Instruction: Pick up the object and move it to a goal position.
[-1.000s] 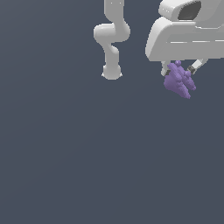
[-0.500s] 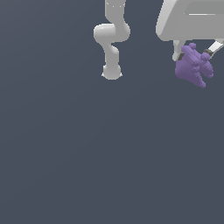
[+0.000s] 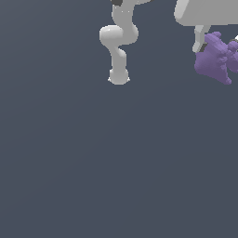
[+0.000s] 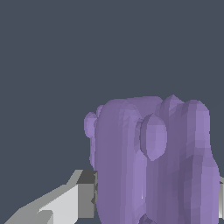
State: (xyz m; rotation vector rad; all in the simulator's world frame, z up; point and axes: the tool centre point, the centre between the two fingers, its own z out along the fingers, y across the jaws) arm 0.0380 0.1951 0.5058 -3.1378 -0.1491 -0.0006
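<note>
**Purple object held in hand, off the counter**

Small lumpy matte purple object [image 3: 214, 59] sits between the fingers of the white hand [image 3: 217, 44], pinched from both sides. Wrist view: one grey finger pad [image 4: 86, 194] presses its flank, the object [image 4: 151, 162] filling the gap. It hangs clear of the plain dark grey counter [image 3: 116, 162], at the exterior view's upper right. White arm base [image 3: 118, 76] stands well apart.

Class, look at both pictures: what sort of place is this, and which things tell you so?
Most likely a bare simulated test scene: a flat, featureless grey floor, a white robot arm, and a blocky purple object held in the claw.
</note>
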